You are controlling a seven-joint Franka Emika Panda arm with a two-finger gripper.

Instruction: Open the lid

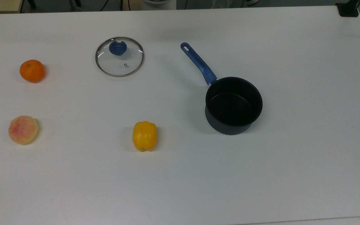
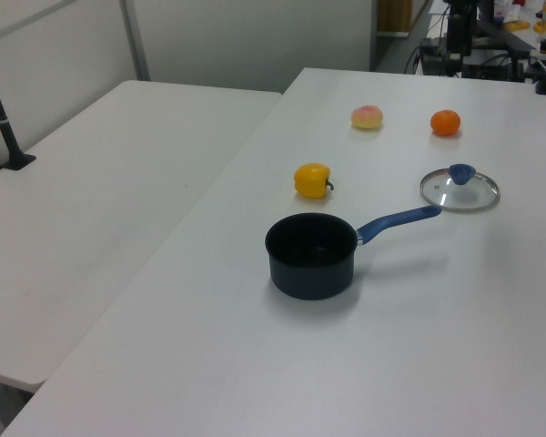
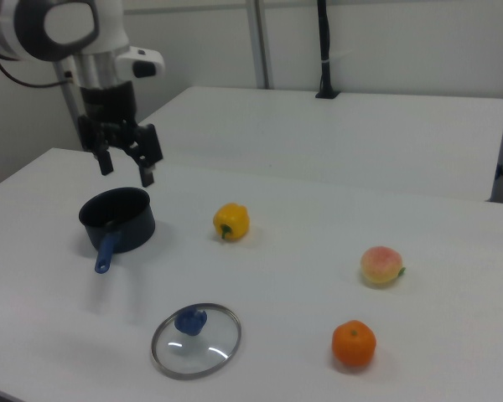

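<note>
Lid (image 1: 119, 57) lying flat on worktop (image 1: 180, 175), apart from pan (image 1: 233, 105). End effector (image 3: 127, 164) hanging spread, empty. Glass looking brittle, slick; knob (image 1: 117, 47) offering likeliest grip.
</note>
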